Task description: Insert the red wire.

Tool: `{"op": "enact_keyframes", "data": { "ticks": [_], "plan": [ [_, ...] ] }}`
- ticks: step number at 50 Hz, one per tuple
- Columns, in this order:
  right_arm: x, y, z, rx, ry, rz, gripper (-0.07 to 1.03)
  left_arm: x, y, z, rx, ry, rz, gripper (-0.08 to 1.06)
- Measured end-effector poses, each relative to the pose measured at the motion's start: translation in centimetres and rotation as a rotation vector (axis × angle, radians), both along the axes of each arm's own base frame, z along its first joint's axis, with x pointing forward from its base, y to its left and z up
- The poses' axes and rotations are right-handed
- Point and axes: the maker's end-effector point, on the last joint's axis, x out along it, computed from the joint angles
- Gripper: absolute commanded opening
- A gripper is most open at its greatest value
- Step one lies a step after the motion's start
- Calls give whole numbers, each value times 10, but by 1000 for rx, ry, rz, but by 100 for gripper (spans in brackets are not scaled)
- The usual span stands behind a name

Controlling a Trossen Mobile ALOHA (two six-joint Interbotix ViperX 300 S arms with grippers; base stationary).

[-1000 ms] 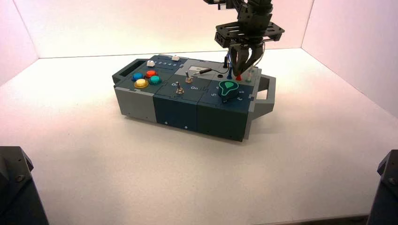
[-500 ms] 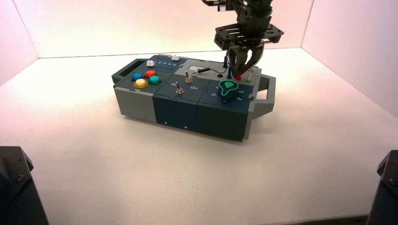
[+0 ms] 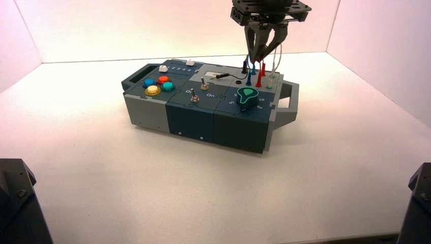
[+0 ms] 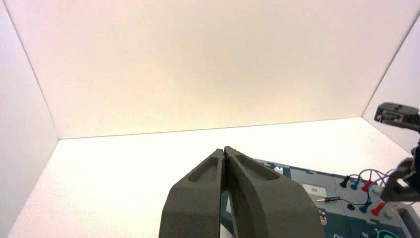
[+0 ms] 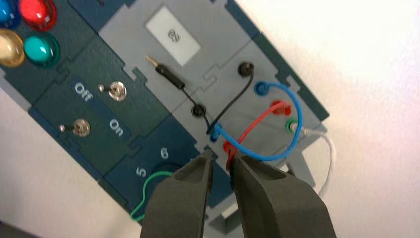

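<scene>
As the red wire (image 5: 255, 122) looks in at both ends on the box's (image 3: 190, 122) R side, the R gripper (image 5: 221, 156) is just above, part open w/ nothing held, prob. to free it, & the L gripper (image 4: 224, 148) is parked shut, near L.

The wire (image 5: 257, 123) is red, its plugs red too — beside it a blue wire (image 5: 271, 158), a black one (image 5: 236, 100) and a white one (image 5: 331, 153). The box (image 3: 193, 114) is patched in grey, dark blue and blackish green — its knob (image 3: 247, 95) outlined in bright green.
</scene>
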Motion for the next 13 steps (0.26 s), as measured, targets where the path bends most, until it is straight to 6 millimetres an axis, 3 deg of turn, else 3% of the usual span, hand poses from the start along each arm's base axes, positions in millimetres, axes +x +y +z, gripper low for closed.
{"op": "enact_keyframes", "data": {
  "ticks": [13],
  "plan": [
    [-17,-10,-13,-39,68,-4,20,-2,0,2,1,-12,-2,-3]
  ]
}}
